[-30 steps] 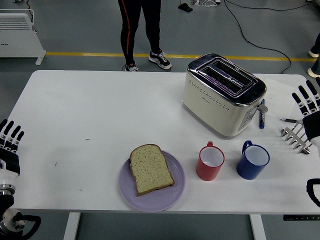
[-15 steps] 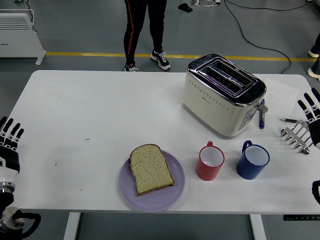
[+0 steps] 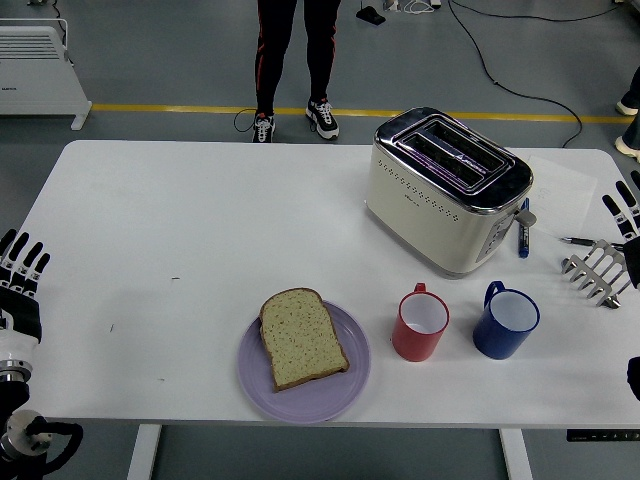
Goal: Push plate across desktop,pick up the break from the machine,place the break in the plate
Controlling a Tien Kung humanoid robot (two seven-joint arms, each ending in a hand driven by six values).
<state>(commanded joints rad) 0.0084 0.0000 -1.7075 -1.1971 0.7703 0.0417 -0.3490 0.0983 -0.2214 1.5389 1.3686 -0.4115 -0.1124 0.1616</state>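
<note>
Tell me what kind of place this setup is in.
Probably a lab or workshop test area, not a kitchen: grey concrete floor with a yellow line, loose cables, and a white table staged with a toaster.

No lettering can be made out with certainty. The cream-and-chrome toaster [image 3: 447,189] carries a small dark mark on its side — too small to read — and the white ribbed heater [image 3: 38,85] shows a tiny label, likewise illegible.
</note>
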